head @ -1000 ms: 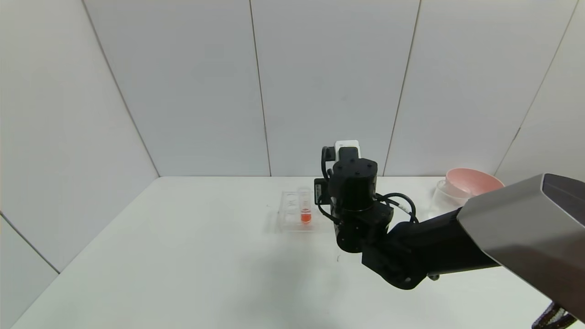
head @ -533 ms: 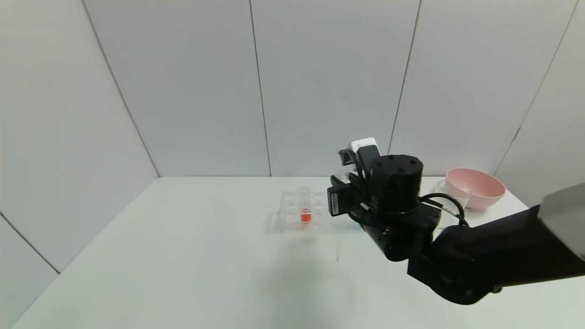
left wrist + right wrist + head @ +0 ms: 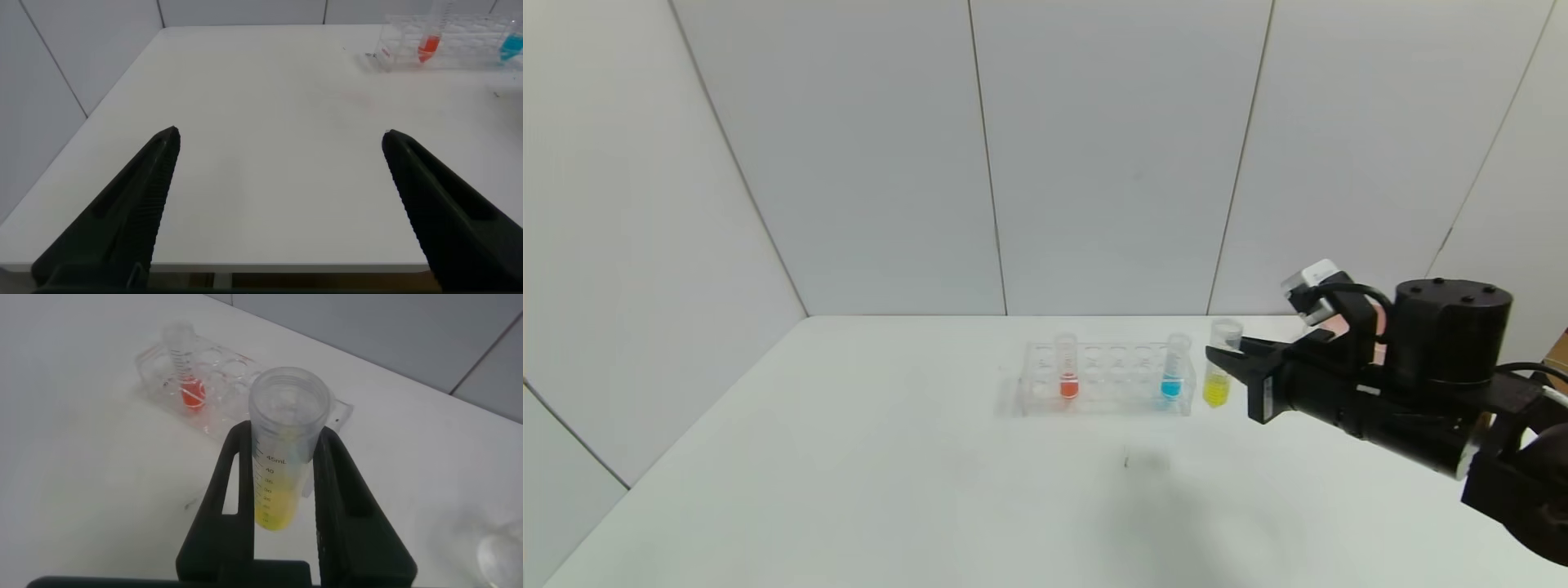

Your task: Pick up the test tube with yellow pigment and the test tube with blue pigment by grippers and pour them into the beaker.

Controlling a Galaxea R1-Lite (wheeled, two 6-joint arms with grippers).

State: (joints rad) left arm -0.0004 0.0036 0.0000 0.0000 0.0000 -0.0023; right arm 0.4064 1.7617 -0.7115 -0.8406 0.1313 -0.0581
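Note:
My right gripper is shut on the test tube with yellow pigment. It holds the tube upright, just right of the clear rack and above the table. The test tube with blue pigment stands in the rack's right end. The beaker shows only as a faint clear rim in the right wrist view; in the head view my right arm hides it. My left gripper hangs open over the table's near left part, holding nothing.
An orange-red tube stands in the rack's left part. A pink bowl at the back right is almost wholly behind my right wrist. The white table's front edge lies just under the left gripper.
My right arm has swung to the right, away from the rack, with the yellow tube in its grip. The rack's right end and the blue tube have come into view.

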